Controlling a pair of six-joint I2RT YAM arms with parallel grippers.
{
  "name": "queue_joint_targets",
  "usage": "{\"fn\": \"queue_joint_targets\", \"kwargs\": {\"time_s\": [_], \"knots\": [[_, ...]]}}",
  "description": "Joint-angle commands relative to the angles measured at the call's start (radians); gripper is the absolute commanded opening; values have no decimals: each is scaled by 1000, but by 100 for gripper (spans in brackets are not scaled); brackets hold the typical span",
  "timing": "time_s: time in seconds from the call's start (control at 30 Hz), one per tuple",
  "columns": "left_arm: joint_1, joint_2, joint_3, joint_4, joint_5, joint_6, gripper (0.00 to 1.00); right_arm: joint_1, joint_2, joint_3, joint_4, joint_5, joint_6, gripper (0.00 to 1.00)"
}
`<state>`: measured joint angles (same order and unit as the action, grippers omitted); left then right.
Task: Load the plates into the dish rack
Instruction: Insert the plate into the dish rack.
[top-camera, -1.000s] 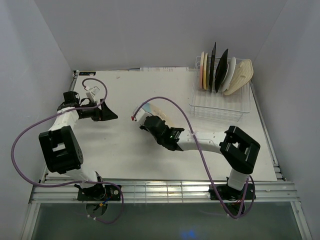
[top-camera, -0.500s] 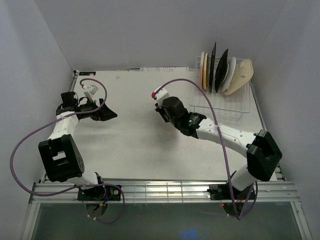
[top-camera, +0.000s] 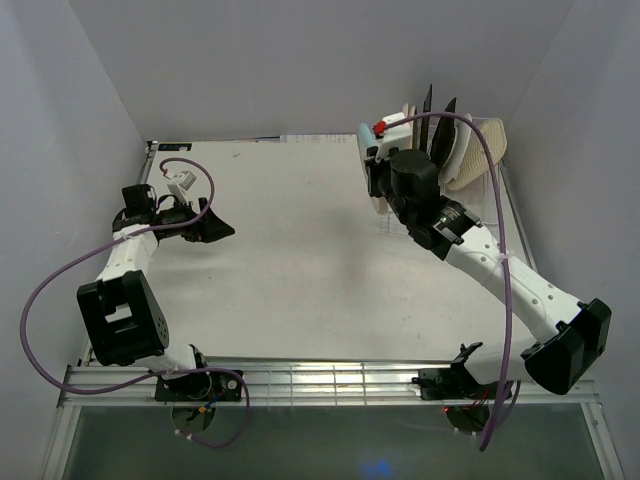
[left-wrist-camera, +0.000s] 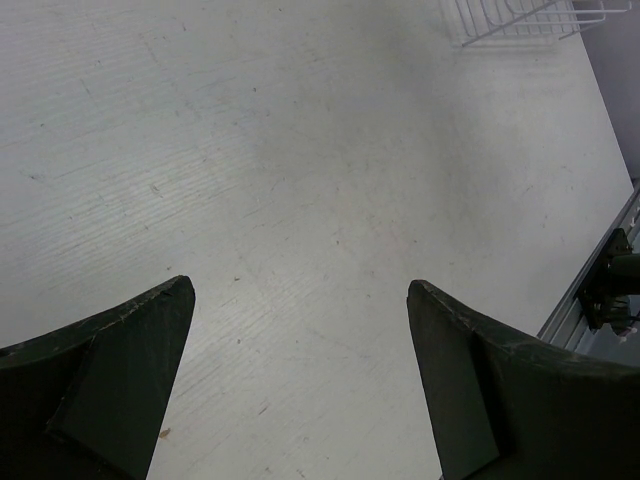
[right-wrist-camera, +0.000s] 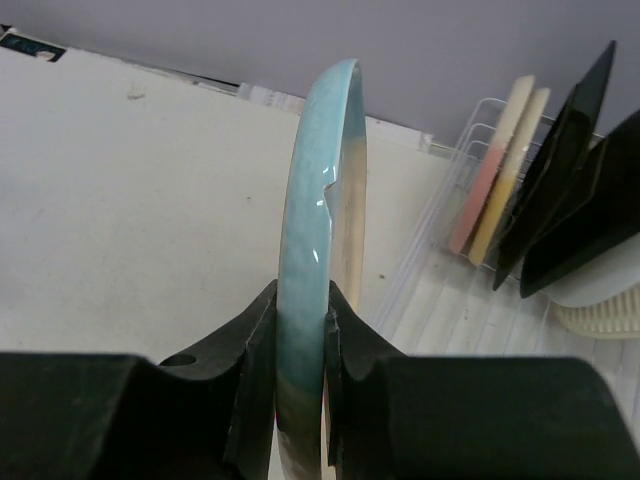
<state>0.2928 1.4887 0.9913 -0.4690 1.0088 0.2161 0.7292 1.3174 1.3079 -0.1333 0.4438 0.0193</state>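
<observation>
My right gripper is shut on the rim of the blue-cream round plate and holds it upright on edge. The plate hangs just left of the white wire dish rack. Several plates stand in the rack's slots: a pink-cream one, a yellow-cream one, two black ones, and pale ones at the far right. My left gripper is open and empty over bare table at the left.
The rack's near left slots hold nothing. A corner of the rack shows in the left wrist view. Grey walls close the back and sides. The metal rail runs along the near edge.
My right arm has swung from the table's middle up and right to the rack's left side, carrying the blue-cream plate, now on edge. The left arm has barely moved.
</observation>
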Motion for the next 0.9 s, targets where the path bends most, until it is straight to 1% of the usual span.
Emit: {"fn": "queue_joint_targets", "kwargs": {"time_s": [0.0, 0.1, 0.23, 0.43, 0.63, 0.67, 0.77, 0.87], "knots": [[5, -57, -13, 20, 17, 3, 98, -71, -53, 79, 77, 99, 22, 8], [5, -67, -17, 24, 14, 3, 98, -134, -70, 83, 72, 105, 37, 8], [5, -70, -20, 26, 17, 2, 98, -192, -73, 111, 66, 130, 15, 8], [3, -71, -22, 27, 19, 2, 98, -260, -69, 148, 46, 217, -15, 8], [3, -74, -22, 27, 22, 0, 98, -379, -89, 117, 44, 223, -15, 8], [3, -74, -23, 27, 22, 2, 98, -414, -93, 114, 46, 217, -12, 8], [3, -74, -23, 27, 22, 2, 98, -471, -96, 106, 44, 196, 21, 8], [3, -74, -25, 26, 24, 3, 98, -501, -87, 102, 46, 226, 27, 8]]}}
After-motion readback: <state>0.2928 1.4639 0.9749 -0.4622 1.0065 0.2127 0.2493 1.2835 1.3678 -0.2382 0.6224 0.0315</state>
